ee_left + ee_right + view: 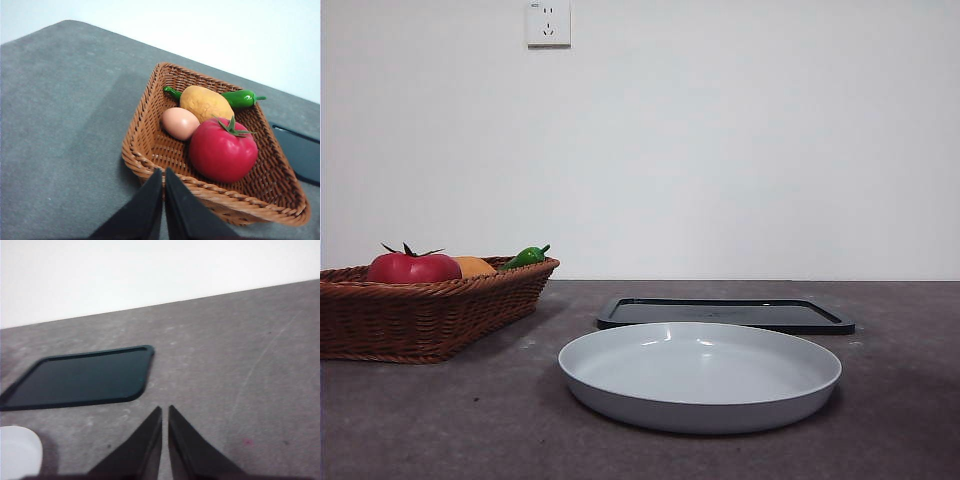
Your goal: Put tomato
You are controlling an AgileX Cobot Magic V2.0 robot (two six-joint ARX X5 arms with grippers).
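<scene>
Two tools: left tool and right tool, both closed, holding nothing.
Tomato: in the wicker basket, just beyond the left tool.
Nearer arm: the left, judged.
Right tool: over bare surface near the black tray.

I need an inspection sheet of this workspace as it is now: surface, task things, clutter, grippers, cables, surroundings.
Surface: dark grey table, lightly speckled.
Job's things: glossy red round tomato with green stem cap, lying in the brown woven wicker basket.
Clutter: yellow-orange lumpy fruit, pale beige egg, green chili pepper in the basket; grey round plate; flat black rectangular tray behind it.
Grippers: left gripper shut, near the basket's rim; right gripper shut, near the tray.
Cables: nothing seen.
Surroundings: white wall, white wall socket.
</scene>
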